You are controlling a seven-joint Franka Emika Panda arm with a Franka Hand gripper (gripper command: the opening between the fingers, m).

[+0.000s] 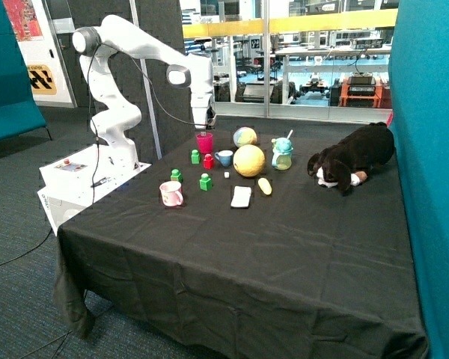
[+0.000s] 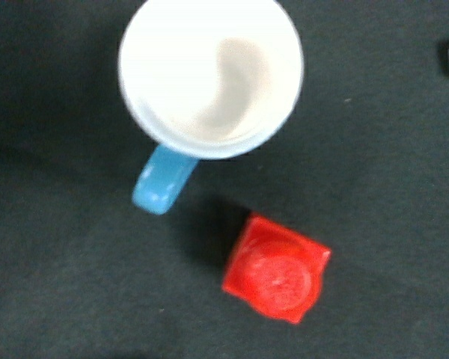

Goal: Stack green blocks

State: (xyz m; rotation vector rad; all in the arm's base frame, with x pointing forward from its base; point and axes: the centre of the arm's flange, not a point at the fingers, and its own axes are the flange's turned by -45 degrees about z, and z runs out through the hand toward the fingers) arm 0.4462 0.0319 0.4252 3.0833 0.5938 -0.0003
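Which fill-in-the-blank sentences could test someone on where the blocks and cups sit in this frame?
1. The number of green blocks standing apart on the black cloth, none stacked, is ____.
2. In the wrist view, the block beside the white cup with the blue handle is coloured ____.
3. The gripper hangs above the ____ cup.
4. The plush dog lies on the cloth near the ____ partition.

Missing words: three; red; blue; teal
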